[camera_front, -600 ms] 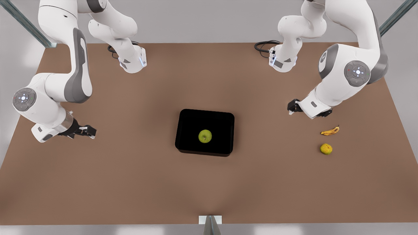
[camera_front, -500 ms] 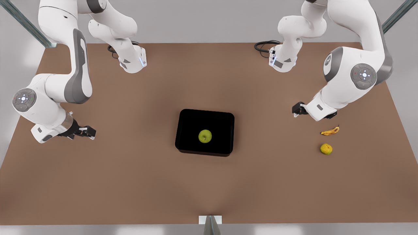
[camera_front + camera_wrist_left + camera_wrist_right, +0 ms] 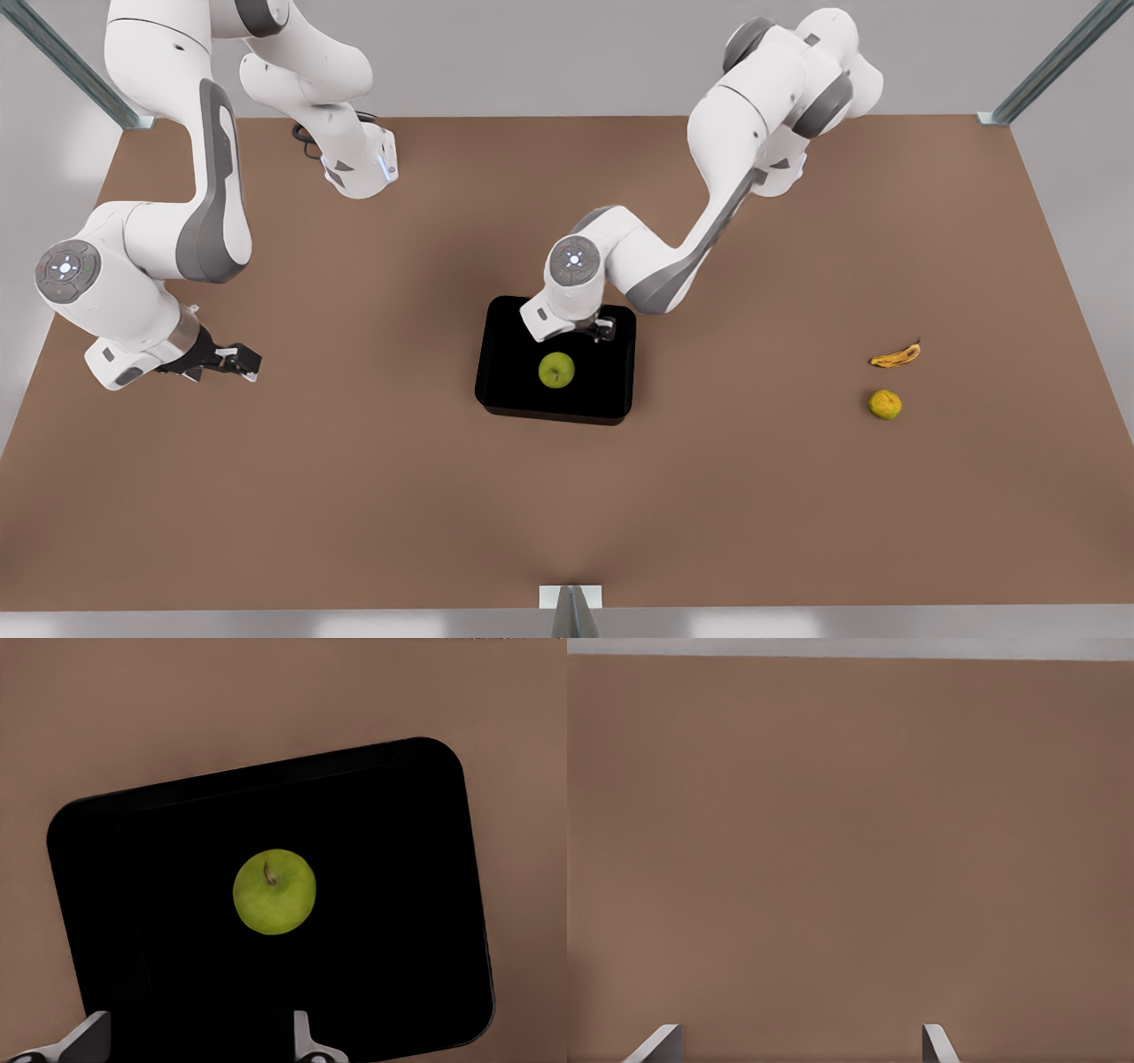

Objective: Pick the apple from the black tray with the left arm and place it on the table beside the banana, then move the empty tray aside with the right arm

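Observation:
The yellow-green apple (image 3: 556,369) (image 3: 274,891) lies near the middle of the black tray (image 3: 514,394) (image 3: 133,868) on the brown table (image 3: 567,505). My left gripper (image 3: 600,330) (image 3: 197,1042) hovers open over the tray's far edge, just behind the apple, with nothing between its fingers. The spotted banana (image 3: 896,356) lies on the table at the front view's right. My right gripper (image 3: 237,359) (image 3: 799,1043) waits open and low over bare table at the front view's left.
A lumpy orange-yellow fruit (image 3: 884,404) sits just in front of the banana. Both arm bases (image 3: 359,164) stand at the table's far edge. Metal frame posts (image 3: 1050,62) rise at the far corners.
The left arm has swung from beside the banana across the table to above the tray's far edge. The right arm, apple, tray and banana have stayed put.

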### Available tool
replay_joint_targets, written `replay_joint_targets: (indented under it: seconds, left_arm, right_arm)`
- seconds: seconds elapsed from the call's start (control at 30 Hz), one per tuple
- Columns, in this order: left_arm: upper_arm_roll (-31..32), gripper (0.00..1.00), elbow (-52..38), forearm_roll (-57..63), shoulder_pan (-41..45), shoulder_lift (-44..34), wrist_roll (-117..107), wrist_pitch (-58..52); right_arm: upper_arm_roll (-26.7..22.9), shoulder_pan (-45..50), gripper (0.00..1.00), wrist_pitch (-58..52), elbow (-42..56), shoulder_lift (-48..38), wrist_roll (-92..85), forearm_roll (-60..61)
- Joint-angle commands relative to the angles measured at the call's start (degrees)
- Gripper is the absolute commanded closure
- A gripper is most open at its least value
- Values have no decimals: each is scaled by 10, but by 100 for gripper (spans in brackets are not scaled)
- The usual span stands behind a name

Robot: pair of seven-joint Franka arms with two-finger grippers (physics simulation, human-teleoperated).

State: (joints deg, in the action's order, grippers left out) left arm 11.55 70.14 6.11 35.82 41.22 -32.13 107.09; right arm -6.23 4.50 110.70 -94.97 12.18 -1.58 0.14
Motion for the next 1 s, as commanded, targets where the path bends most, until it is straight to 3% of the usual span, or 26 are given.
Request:
replay_joint_targets:
  seconds: [0.0,0.5,0.97]
  left_arm:
    - [0,0,3,26,1,16,-360,88]
    - [-1,0,11,106,24,98,-373,191]
    - [-1,0,16,126,24,127,-373,216]
  right_arm:
    - [0,0,0,0,0,-1,-3,0]
    - [2,2,0,0,0,7,-3,0]
    - [2,2,0,0,0,7,-3,0]
